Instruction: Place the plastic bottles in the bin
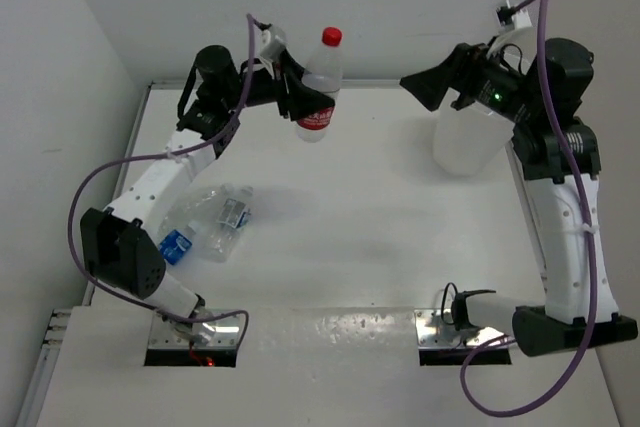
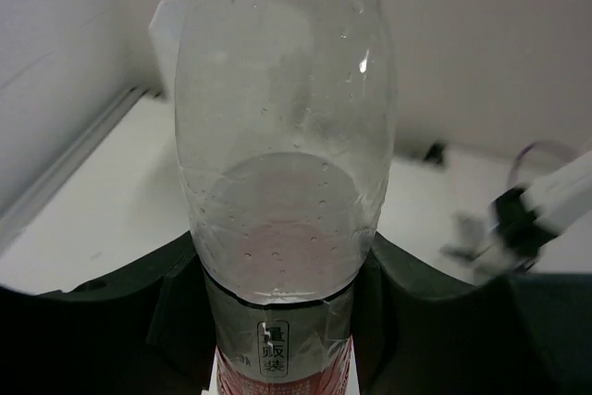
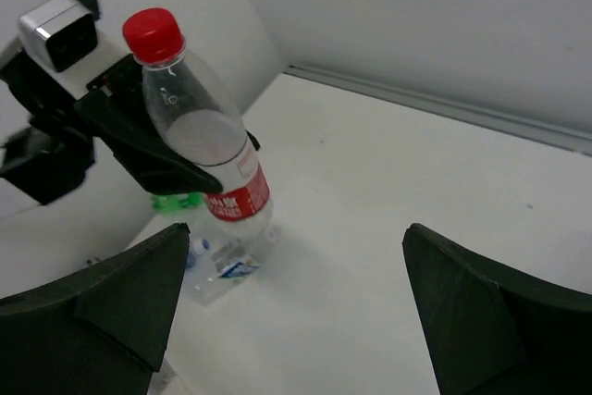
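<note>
White table, bare white walls, nothing else in the background. Left gripper is clamped on the lower body of a red-capped bottle, held clear of the table at the far side, left of centre. Long axis is near upright, cap up, with a slight lean. The bin stands far right, well apart from that bottle, so the carry goes rightward across the far edge to its rim. Right gripper hangs just beside the bin, jaws wide and empty, pointing at the bottle. It's the nearer arm to the bin, so my guess is a handover or a direct left-arm drop. More bottles lie beside the left arm, one with a blue label. Red label has white print too small to read. The grey band above it carries a small box of Chinese characters that I can't read reliably.
</note>
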